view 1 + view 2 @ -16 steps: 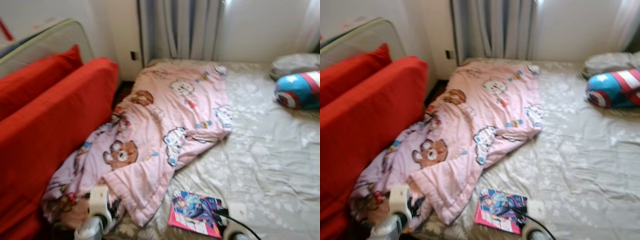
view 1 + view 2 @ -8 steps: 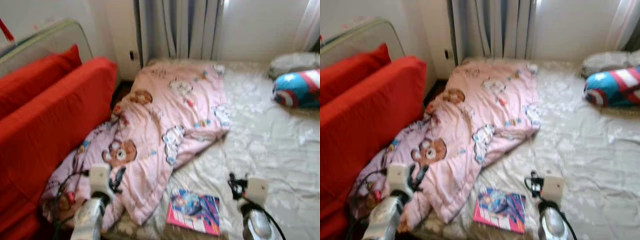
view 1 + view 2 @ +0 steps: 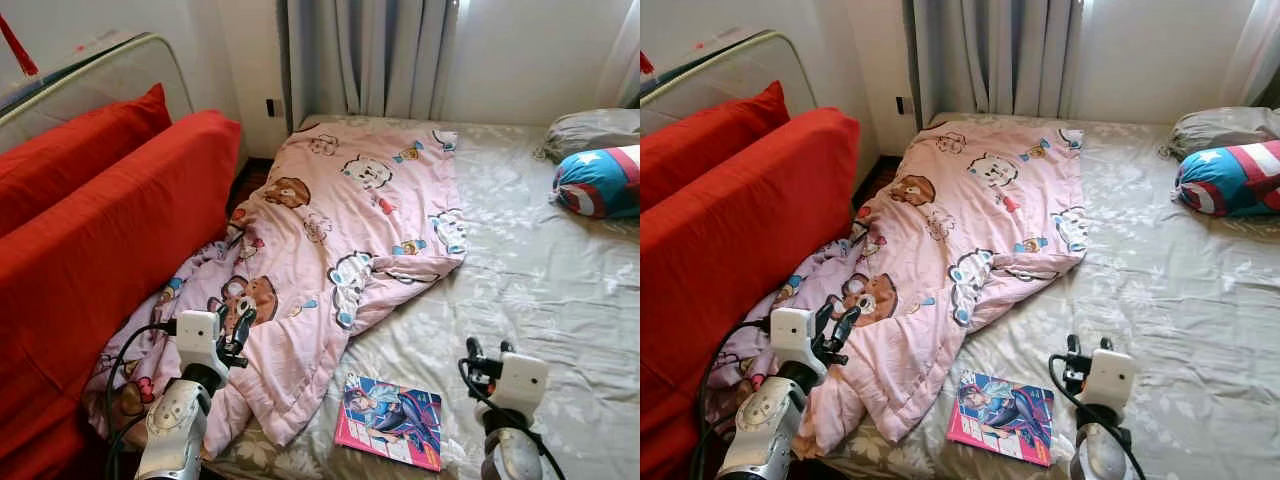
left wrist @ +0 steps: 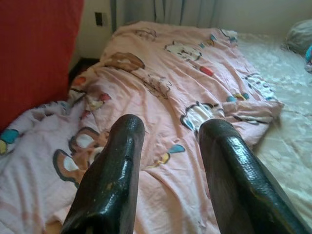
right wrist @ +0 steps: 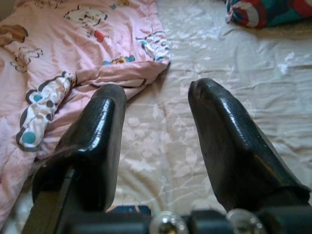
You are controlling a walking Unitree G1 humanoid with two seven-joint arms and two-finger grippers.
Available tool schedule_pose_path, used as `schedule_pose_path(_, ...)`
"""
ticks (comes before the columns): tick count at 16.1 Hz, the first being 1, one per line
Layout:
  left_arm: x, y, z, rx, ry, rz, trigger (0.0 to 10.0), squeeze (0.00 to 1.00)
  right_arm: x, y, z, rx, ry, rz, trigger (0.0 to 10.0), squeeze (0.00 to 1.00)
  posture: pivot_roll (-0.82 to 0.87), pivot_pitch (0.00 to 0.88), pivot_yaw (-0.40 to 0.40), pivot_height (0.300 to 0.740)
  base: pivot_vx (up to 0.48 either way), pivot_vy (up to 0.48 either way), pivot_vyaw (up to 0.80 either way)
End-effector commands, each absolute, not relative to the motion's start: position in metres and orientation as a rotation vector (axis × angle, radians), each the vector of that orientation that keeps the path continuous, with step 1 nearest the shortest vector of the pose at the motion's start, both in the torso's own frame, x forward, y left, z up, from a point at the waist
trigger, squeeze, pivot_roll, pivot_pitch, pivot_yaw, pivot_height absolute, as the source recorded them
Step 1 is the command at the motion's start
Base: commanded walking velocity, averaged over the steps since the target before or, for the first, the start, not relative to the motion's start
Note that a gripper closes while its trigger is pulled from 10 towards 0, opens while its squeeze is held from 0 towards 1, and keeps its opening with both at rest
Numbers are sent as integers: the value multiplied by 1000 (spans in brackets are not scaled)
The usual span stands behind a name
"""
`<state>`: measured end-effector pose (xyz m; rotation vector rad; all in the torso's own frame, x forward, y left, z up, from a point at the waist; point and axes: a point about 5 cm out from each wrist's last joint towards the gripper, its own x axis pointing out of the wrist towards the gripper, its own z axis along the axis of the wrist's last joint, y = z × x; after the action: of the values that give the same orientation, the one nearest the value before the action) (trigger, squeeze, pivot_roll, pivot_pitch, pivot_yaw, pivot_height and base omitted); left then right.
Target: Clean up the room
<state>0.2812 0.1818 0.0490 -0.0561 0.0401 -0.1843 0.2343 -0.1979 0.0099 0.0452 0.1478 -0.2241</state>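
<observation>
A crumpled pink blanket with cartoon bears covers the left half of the bed and spills off its edge toward the sofa. A colourful magazine lies flat on the grey sheet near the front edge. My left gripper hovers open over the blanket's lower folds, with pink fabric past its fingers. My right gripper is open above bare sheet just right of the magazine, holding nothing. Its fingers point toward the blanket's corner.
A red sofa stands close along the bed's left side. A round star-shield pillow and a grey pillow lie at the far right. Curtains and a wall outlet are behind the bed.
Both arms have risen from the picture's bottom edge. The left gripper moved up over the blanket; the right moved up and right of the magazine. The blur has cleared.
</observation>
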Motion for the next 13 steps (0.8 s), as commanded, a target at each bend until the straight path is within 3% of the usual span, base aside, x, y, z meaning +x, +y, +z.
schedule_pose_path(1, 283, 180, 50, -74, 50, -183, 10000, 0, 237, -194, 15, 38, 145, -213, 10000, 0, -113, 0, 27, 740, 0, 0, 0)
schedule_pose_path(4, 281, 179, 51, -85, 53, -179, 10000, 0, 240, -195, 15, 30, 166, -225, 10000, 0, -110, 0, 29, 740, 0, 0, 0)
schedule_pose_path(8, 282, 180, 52, -70, 64, -184, 10000, 0, 241, -198, 14, 34, 177, -239, 10000, 0, -108, 0, 29, 696, 0, 0, 0)
schedule_pose_path(13, 288, 183, 58, -70, 52, -175, 10000, 0, 244, -201, 19, 32, 158, -248, 10000, 0, -101, 0, 27, 686, 0, 0, 0)
